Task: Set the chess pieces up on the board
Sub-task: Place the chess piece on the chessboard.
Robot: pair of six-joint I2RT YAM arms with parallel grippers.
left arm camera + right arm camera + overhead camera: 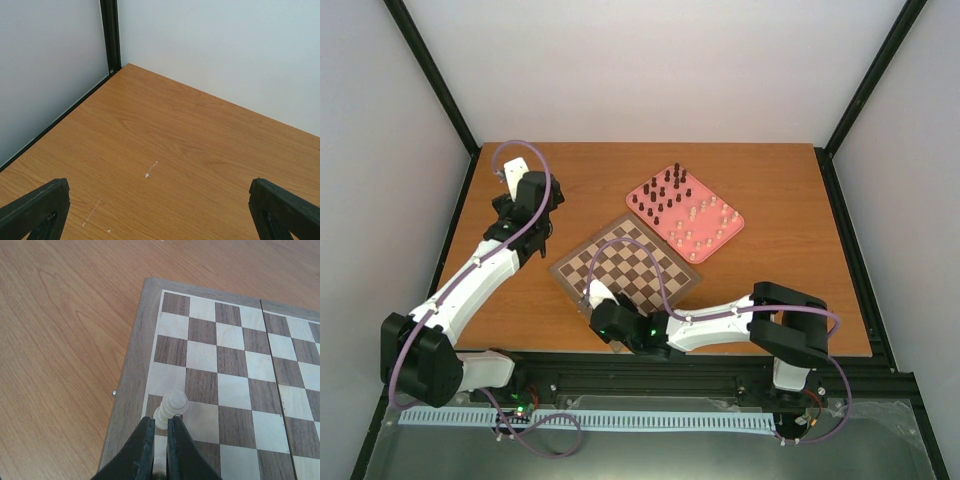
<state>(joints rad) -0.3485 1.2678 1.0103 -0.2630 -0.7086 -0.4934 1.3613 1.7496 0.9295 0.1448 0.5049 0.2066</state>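
Observation:
The board [628,268] lies at the table's middle, with no pieces on it apart from the one at my right gripper. My right gripper [592,297] is at the board's near left side. In the right wrist view its fingers [160,421] are shut on a cream chess piece [175,402], whose ringed head sticks out past the fingertips over a dark edge square of the board [134,370]. The other dark pieces [665,190] and cream pieces [705,222] stand on a pink tray [737,226]. My left gripper [510,180] is open and empty over bare table [160,210].
The pink tray sits just beyond the board's far right side. White walls and black frame posts [111,35] close the table's back and sides. A small metal speck [114,392] lies on the table beside the board's left border.

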